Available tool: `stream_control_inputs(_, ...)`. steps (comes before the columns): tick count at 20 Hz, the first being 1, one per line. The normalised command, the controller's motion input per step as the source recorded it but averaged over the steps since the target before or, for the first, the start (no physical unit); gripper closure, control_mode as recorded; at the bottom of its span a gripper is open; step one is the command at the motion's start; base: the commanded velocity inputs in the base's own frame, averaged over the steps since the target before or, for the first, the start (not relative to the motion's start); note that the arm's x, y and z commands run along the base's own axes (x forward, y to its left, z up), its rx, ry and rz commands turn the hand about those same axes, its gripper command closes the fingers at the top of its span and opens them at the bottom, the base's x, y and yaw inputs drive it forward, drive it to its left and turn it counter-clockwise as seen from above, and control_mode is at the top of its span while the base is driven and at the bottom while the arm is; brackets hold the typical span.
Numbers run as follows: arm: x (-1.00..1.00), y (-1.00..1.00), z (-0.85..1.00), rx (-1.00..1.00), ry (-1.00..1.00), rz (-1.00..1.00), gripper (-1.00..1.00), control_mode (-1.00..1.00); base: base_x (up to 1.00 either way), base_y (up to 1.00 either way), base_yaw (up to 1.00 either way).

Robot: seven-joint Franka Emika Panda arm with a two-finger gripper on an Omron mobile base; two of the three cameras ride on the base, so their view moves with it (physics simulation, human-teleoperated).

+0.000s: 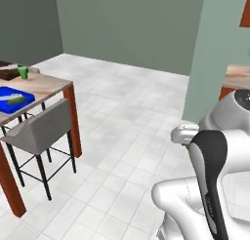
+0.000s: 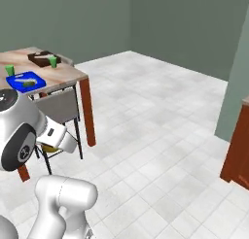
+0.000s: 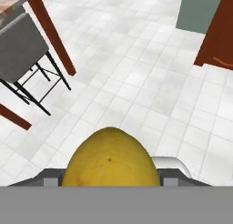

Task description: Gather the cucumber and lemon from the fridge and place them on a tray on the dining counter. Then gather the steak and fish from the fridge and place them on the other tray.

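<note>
Lemon (image 3: 110, 158) fills the lower centre of the hand view, held in the tool (image 3: 110, 180) above open white floor (image 3: 136, 73). At upper left stand the table (image 1: 46, 85), its edge and a grey stool (image 1: 41, 129). No writing is readable.

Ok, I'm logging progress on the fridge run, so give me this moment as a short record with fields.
held item: lemon, between the fingers of the hand
hand state: closed on the lemon
blue tray: on the dining counter, cucumber already on it
second tray: dark, farther along the counter
stool: grey, at the counter
floor: white tiles
</note>
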Motion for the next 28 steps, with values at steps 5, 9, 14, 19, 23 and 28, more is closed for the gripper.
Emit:
stream_control_inputs(5, 0.0, 0.0, 0.0, 0.0, 0.0, 0.0, 1.0, 1.0, 0.7, 0.34, 0.46)
stream_control_inputs(9, 0.0, 0.0, 0.0, 0.0, 0.0, 0.0, 1.0, 1.0, 0.94, 0.16, 0.4)
stream_control_inputs(14, 0.0, 0.0, 0.0, 0.0, 0.0, 0.0, 1.0, 1.0, 0.99, 0.0, 0.36)
stream_control_inputs(19, 0.0, 0.0, 0.0, 0.0, 0.0, 0.0, 1.0, 1.0, 0.84, -0.02, 0.33)
stream_control_inputs(23, 0.0, 0.0, 0.0, 0.0, 0.0, 0.0, 1.0, 1.0, 0.91, 0.0, 0.36)
stream_control_inputs(28, 0.0, 0.0, 0.0, 0.0, 0.0, 0.0, 1.0, 1.0, 0.74, -0.08, 0.36)
